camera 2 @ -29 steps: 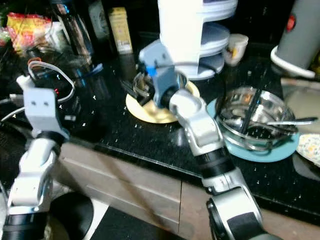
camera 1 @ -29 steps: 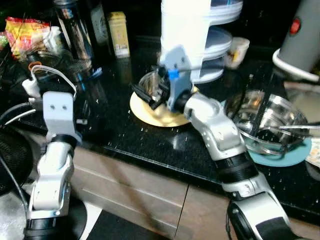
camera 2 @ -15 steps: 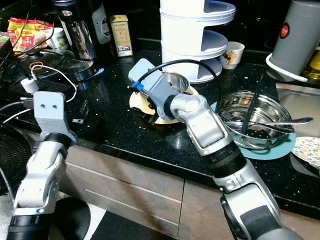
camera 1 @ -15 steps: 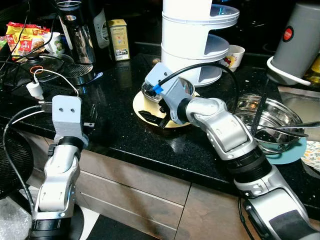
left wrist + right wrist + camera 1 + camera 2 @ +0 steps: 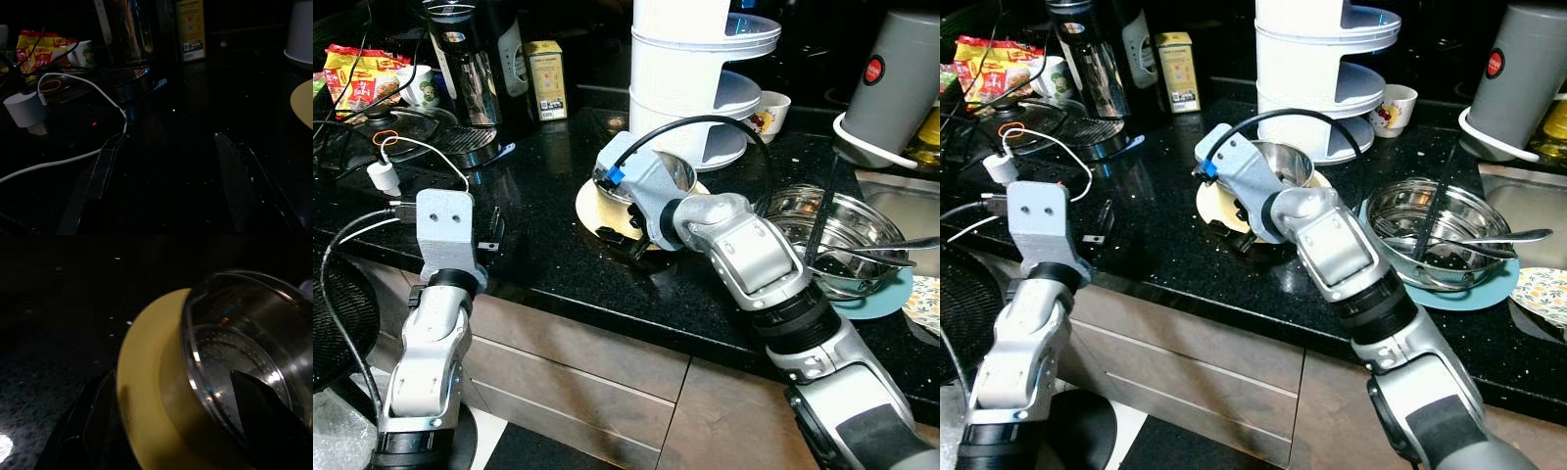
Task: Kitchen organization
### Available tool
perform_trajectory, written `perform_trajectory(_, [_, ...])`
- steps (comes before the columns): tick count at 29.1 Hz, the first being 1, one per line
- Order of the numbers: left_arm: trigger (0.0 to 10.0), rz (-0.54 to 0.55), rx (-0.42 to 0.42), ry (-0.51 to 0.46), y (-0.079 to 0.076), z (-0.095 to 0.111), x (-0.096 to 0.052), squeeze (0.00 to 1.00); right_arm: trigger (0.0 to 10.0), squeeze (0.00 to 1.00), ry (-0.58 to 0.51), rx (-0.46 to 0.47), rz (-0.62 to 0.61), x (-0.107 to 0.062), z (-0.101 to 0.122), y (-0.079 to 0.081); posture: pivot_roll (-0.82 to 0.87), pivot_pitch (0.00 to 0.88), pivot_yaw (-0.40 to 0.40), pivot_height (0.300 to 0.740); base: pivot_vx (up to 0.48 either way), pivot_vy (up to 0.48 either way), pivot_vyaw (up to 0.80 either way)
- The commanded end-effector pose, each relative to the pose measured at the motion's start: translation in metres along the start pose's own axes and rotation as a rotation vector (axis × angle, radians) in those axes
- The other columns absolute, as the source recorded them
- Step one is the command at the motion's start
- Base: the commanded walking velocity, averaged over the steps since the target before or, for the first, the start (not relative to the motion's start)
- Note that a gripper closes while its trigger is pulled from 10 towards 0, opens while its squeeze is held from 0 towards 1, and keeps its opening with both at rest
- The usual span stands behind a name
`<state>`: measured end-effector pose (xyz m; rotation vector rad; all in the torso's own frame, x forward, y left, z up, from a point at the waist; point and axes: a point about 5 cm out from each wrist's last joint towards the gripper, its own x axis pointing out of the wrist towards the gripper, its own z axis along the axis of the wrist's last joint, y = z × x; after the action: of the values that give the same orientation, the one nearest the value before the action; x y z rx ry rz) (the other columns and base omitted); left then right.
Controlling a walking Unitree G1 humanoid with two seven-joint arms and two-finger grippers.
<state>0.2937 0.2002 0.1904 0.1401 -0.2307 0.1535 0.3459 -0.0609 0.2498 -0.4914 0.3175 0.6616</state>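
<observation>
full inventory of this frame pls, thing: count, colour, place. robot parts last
Flat round plate: 1, yellow, counter centre, under a small bowl.
Small steel bowl: 1, silver, on the yellow plate.
Large steel bowl: 1, silver, on a light blue plate, utensils inside.
Light blue plate: 1, counter right.
Tiered plastic stand: 1, white, behind the yellow plate.
Small printed cup: 1, white, beside the stand.
Grey appliance: 1, red dot, far right.
Yellow box: 1, counter back.
Snack packet: 1, red and yellow, far left.
White charger with cable: 1, counter left.
Black stone counter: 1.
Right gripper: open, one finger outside the plate rim, one in the small bowl.
Left gripper: open, low over the counter's left part.
</observation>
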Motion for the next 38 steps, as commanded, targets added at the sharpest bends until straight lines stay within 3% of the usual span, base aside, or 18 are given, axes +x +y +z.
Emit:
perform_trajectory(1, [10.0, 0.005, -0.002, 0.021, 0.0, -0.004, 0.0, 0.0, 10.0, 0.0, 0.013, 0.013, -0.019, 0.001, 0.002, -0.003, 0.04, 0.0, 0.008, 0.74, 0.0, 0.0, 0.0])
perform_trajectory(7, [10.0, 0.01, -0.005, 0.025, -0.001, -0.006, -0.001, 0.0, 10.0, 0.0, 0.074, 0.004, -0.032, 0.004, -0.002, -0.004, 0.04, 0.0, 0.001, 0.74, 0.0, 0.0, 0.0])
perform_trajectory(8, [10.0, 0.011, -0.006, 0.026, -0.001, -0.006, -0.002, 0.0, 8.5, 0.0, 0.089, -0.02, -0.033, 0.003, -0.003, -0.004, 0.04, 0.0, 0.0, 0.74, 0.0, 0.0, 0.0])
perform_trajectory(10, [10.0, 0.011, -0.007, 0.026, -0.001, -0.006, -0.002, 0.0, 8.5, 0.0, 0.096, -0.031, -0.033, 0.003, -0.004, -0.005, 0.04, 0.0, -0.001, 0.74, 0.0, 0.0, 0.0])
perform_trajectory(12, [10.0, 0.012, -0.007, 0.027, -0.001, -0.006, -0.002, 0.0, 0.0, 0.0, 0.113, -0.069, -0.033, 0.003, -0.006, -0.006, 0.03, 0.0, -0.002, 0.74, 0.0, 0.0, 0.0])
perform_trajectory(26, [10.0, 0.012, -0.008, 0.027, -0.002, -0.007, -0.001, 0.0, 0.0, 0.0, 0.082, -0.166, 0.028, 0.0, -0.004, 0.002, 0.03, 0.0, -0.004, 0.74, 0.0, 0.0, 0.0])
perform_trajectory(29, [10.0, 0.012, -0.007, 0.027, -0.002, -0.007, -0.001, 0.0, 0.0, 0.0, -0.004, -0.233, 0.052, -0.002, 0.006, 0.007, 0.03, 0.0, -0.004, 0.74, 0.0, 0.0, 0.0])
perform_trajectory(34, [10.0, 0.014, -0.006, 0.026, -0.001, -0.006, 0.0, 0.0, 0.0, 0.0, -0.135, -0.258, 0.104, -0.006, 0.021, 0.015, 0.03, 0.0, -0.003, 0.74, 0.0, 0.0, 0.0])
perform_trajectory(38, [10.0, 0.017, -0.006, 0.026, -0.001, -0.006, 0.0, 0.0, 0.0, 0.0, -0.3, -0.269, 0.144, -0.013, 0.038, 0.022, 0.03, 0.0, -0.003, 0.74, 0.0, 0.0, 0.0])
